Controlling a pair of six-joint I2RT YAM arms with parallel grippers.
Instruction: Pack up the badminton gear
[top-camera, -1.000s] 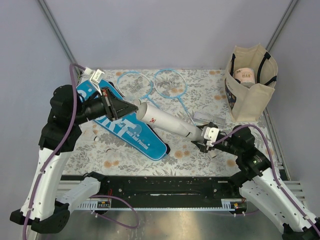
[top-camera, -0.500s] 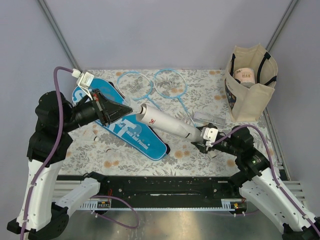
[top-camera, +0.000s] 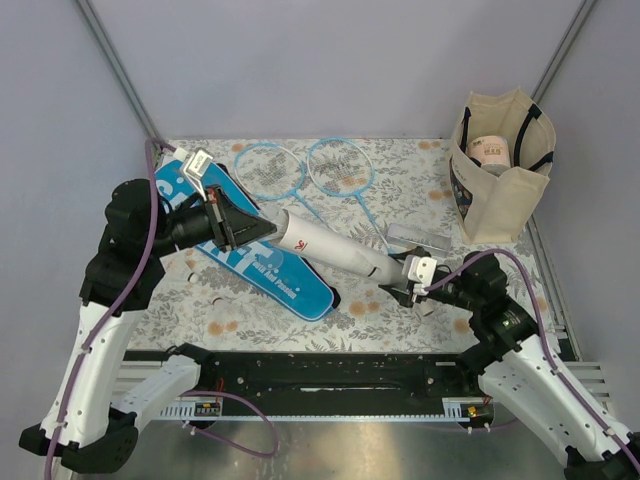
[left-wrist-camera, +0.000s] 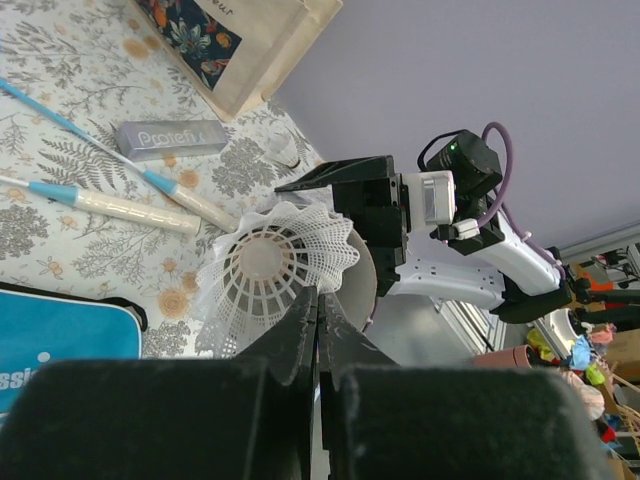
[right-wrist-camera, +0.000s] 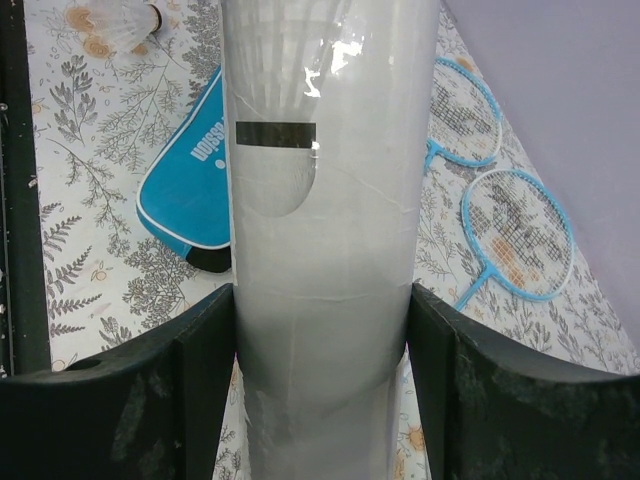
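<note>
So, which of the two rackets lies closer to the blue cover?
The racket on the left of the top view: its head sits just beside the blue cover. The other racket lies further toward the tote.

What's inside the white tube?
A shuttlecock, nose first, at the tube's open end, its skirt pinched by the left gripper. Its shape shows faintly through the wall. Lower down, where the right gripper clamps the tube, the wall is too cloudy to see in.
</note>
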